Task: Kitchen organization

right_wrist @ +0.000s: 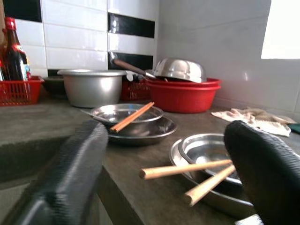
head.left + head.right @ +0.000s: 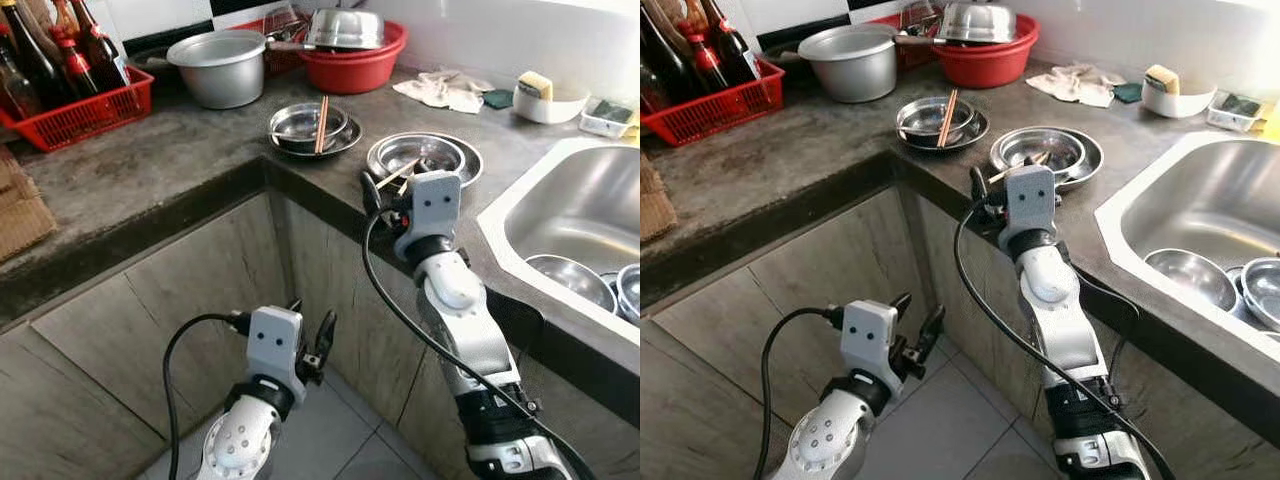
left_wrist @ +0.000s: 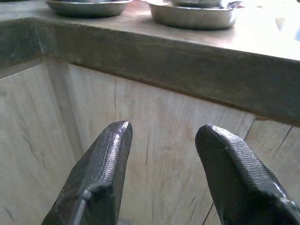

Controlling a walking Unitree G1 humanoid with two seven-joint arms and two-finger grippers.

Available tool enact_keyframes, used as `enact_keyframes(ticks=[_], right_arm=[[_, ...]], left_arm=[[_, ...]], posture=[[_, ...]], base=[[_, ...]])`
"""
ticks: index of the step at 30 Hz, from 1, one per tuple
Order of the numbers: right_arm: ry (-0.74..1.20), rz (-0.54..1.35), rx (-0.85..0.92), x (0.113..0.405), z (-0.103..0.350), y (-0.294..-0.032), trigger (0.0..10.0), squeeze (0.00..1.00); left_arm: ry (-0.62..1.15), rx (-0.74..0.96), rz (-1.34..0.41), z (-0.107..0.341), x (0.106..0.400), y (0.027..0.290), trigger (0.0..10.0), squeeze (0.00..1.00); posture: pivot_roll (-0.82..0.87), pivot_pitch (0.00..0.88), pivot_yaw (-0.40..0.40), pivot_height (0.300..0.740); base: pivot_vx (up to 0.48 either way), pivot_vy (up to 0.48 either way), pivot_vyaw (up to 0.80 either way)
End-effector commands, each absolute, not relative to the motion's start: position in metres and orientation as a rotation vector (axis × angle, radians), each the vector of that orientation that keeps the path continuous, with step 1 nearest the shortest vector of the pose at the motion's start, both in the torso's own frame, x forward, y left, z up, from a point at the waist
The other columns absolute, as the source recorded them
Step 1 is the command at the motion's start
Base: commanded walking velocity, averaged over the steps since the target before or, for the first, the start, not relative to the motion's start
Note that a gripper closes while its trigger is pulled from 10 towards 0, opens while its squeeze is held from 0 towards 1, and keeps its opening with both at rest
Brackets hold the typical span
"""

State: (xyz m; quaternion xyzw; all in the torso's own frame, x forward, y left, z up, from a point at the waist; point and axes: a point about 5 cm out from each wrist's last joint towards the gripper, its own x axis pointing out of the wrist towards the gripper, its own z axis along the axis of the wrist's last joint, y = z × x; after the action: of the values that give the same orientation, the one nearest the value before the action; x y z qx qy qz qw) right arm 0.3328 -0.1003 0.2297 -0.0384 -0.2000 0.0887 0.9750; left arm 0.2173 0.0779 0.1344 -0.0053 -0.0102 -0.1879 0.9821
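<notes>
From the head camera, the right gripper (image 2: 385, 188) stood at the counter (image 2: 150, 160) edge just before a steel bowl (image 2: 415, 155) holding chopsticks (image 2: 398, 176), while the left gripper (image 2: 312, 345) hung low by the cabinet (image 2: 130, 340). The left wrist view showed its fingers (image 3: 101, 168) spread, holding nothing. The right wrist view, somewhat blurred, showed wide-spread fingers (image 1: 262, 164) empty, chopsticks apparently just ahead.

The two eye views look down from the robot's head, from above and some way back, onto a corner of the grey countertop (image 2: 150, 160) and the sink (image 2: 1200, 215) at the right — nearly the same scene, slightly offset. The left wrist view looks forward from just above counter level, close to the cabinet front (image 3: 154, 140). The right wrist view sits near counter height, facing the tiled wall (image 1: 70, 42) — sharing the chopsticks (image 1: 187, 169) with the eye views.
</notes>
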Motion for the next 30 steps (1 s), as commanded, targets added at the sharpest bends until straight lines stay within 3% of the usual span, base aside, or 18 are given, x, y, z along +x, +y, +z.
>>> enact_keyframes(ticks=[1, 14, 15, 30], right_arm=[[-0.427, 0.187, -0.080, 0.334, 0.233, -0.095, 10.0, 1.00], [-0.422, 0.074, -0.148, 0.346, 0.224, -0.094, 10.0, 1.00], [-0.415, 0.052, -0.149, 0.349, 0.222, -0.095, 10.0, 0.00], [-0.361, -0.048, -0.066, 0.365, 0.213, -0.091, 10.0, 0.00]], left_arm=[[-0.028, -0.001, -0.377, 0.138, 0.215, 0.079, 10.0, 0.00], [-0.022, -0.005, -0.377, 0.138, 0.215, 0.078, 10.0, 0.00], [-0.022, -0.006, -0.378, 0.138, 0.215, 0.078, 10.0, 0.00], [-0.022, -0.001, -0.373, 0.138, 0.214, 0.079, 10.0, 0.00]], posture=[[0.09, 0.120, 0.005, 0.740], [0.08, 0.131, 0.005, 0.740], [0.09, 0.131, 0.003, 0.740], [0.09, 0.133, 0.003, 0.740]], base=[[0.000, 0.000, 0.00], [0.000, 0.000, 0.00], [0.000, 0.000, 0.00], [0.000, 0.000, 0.00]])
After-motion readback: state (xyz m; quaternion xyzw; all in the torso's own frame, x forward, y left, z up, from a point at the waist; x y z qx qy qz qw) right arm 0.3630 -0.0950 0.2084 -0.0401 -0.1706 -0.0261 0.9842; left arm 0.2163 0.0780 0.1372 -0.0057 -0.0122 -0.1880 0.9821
